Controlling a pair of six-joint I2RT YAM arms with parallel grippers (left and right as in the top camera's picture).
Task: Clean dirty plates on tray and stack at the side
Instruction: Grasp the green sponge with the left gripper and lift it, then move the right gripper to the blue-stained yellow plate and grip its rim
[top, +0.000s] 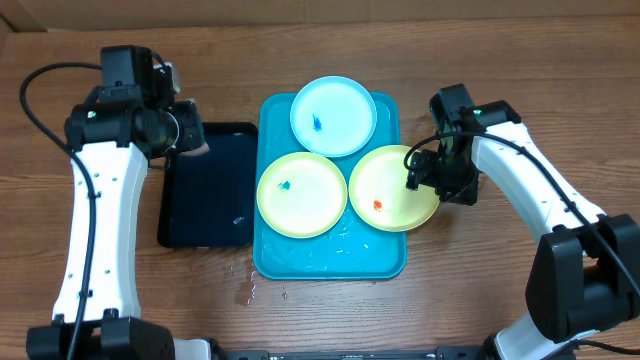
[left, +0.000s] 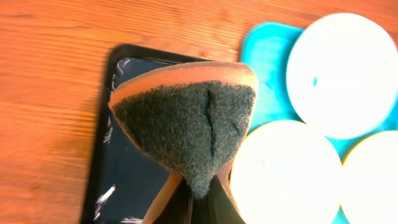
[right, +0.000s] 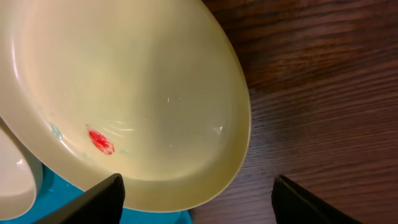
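Note:
Three plates lie on the turquoise tray (top: 270, 262): a light-blue plate (top: 333, 115) at the back with a blue smear, a green plate (top: 301, 194) at the left with a blue smear, and a green plate (top: 392, 187) at the right with an orange-red smear, overhanging the tray's right rim. My right gripper (top: 425, 172) is open above this plate's right edge (right: 186, 124), its fingers either side of the rim. My left gripper (top: 190, 135) is shut on an orange sponge with a dark green scouring face (left: 186, 118), held above the black tray (top: 210, 185).
The black tray (left: 127, 180) lies left of the turquoise tray and carries white streaks. Water droplets lie on the turquoise tray's front part and on the wooden table (top: 245, 292) at its front left corner.

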